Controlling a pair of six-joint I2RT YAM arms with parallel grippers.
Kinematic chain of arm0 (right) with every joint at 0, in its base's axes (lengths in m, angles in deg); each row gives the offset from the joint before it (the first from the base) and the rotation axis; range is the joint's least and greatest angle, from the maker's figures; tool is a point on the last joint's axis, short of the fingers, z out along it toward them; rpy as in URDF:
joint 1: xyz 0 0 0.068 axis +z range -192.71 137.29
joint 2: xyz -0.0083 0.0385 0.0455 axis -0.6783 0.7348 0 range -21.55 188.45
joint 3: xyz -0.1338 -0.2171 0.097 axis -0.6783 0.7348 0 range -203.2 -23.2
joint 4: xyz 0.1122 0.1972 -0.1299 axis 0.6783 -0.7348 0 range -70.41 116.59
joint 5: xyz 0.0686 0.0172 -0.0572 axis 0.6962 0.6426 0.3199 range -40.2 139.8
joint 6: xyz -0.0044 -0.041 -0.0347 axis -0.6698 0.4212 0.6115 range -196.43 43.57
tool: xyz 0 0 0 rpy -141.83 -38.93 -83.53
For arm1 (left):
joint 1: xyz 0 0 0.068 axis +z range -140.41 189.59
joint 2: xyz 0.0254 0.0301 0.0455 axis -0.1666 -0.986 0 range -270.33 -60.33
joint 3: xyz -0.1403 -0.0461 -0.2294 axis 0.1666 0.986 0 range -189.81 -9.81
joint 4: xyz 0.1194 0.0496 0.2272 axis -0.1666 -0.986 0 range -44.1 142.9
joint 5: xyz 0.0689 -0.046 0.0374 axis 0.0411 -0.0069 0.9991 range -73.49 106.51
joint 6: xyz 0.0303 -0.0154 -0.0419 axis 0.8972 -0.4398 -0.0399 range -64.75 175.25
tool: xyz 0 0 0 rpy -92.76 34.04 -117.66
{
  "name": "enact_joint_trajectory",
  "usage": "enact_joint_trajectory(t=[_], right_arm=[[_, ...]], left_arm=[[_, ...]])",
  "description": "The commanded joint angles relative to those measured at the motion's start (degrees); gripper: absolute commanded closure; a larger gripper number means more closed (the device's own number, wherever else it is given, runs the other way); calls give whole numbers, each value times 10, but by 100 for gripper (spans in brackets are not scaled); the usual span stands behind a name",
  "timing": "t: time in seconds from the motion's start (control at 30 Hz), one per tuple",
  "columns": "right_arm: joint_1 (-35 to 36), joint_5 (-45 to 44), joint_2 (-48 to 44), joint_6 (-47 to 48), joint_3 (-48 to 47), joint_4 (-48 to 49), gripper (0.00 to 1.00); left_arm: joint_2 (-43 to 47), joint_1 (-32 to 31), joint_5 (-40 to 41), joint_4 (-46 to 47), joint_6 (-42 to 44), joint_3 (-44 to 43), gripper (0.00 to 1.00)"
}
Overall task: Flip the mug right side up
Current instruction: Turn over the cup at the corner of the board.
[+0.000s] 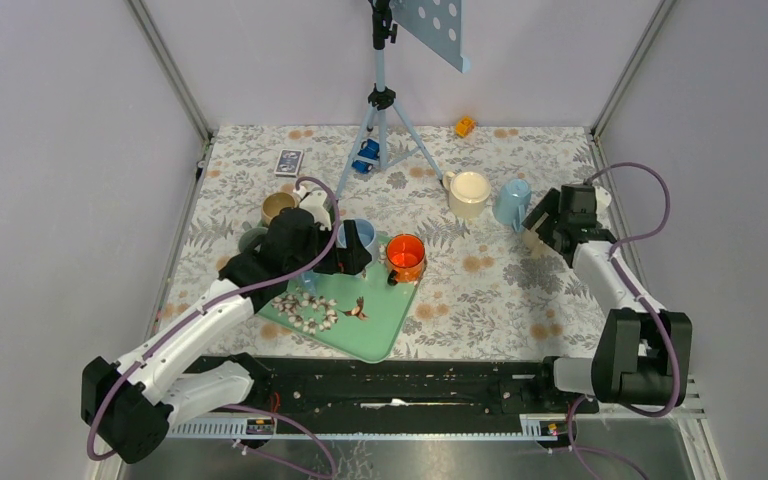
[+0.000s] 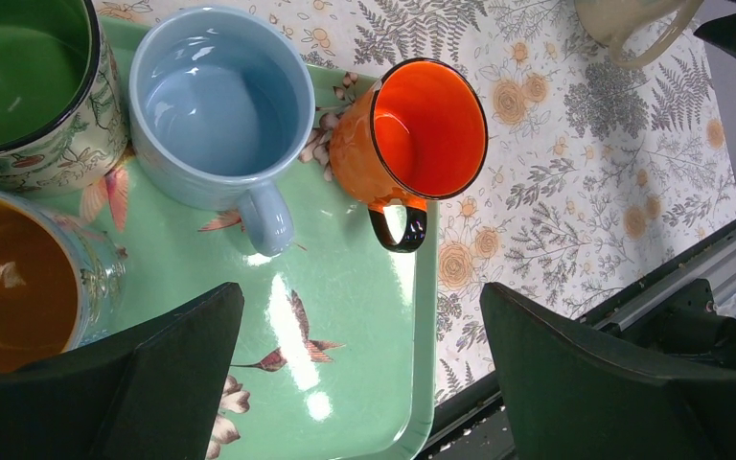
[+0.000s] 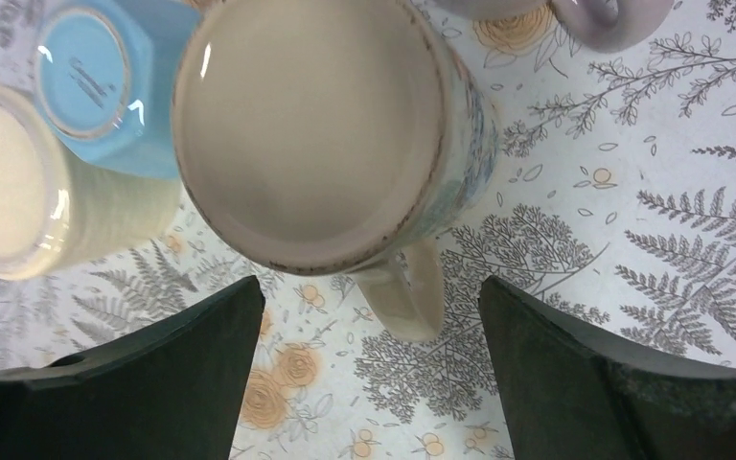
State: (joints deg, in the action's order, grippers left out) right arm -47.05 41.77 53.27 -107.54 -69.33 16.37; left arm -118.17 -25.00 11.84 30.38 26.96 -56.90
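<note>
Right gripper [image 3: 366, 311] closest to the lens, dark jaws spread wide, gripping nothing, poised over the floral tablecloth [image 3: 632, 240]. Directly beneath: large cream-based ceramic mug with a blue-patterned outside [image 3: 307, 125], mouth down, handle pointing toward the wrist, standing free on its rim. Probably the task's mug, and if so still upside down, with the grasp and whole flip left. Just beside it, touching or nearly so, small pale blue glazed mug [image 3: 81, 81] with stamped base up, hence inverted; if meant instead, whole flip outstanding. Next along, ribbed cream mug [image 3: 19, 192], orientation unclear. Well apart on the left, left gripper [image 2: 362, 307] likewise wide and bare above the mint green tray [image 2: 345, 383], facing a glossy orange mug [image 2: 422, 129] and a sky blue mug [image 2: 220, 105], both upright.
</note>
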Motion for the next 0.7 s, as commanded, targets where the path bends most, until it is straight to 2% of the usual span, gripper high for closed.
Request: enact_joint_trajectory(t=[0.0,0.3,0.53,0.67], right_arm=[[21,-69,8,38,-18,-21,13],[27,-81,31,60,-6,33,32],[40,-101,48,73,-11,37,45],[41,-106,57,77,-10,39,47]], left_arm=[[0,2,-12,30,4,2,1],[-5,3,-18,31,0,2,1],[-8,3,-22,31,-3,-1,1],[-10,3,-26,32,-4,-1,1]])
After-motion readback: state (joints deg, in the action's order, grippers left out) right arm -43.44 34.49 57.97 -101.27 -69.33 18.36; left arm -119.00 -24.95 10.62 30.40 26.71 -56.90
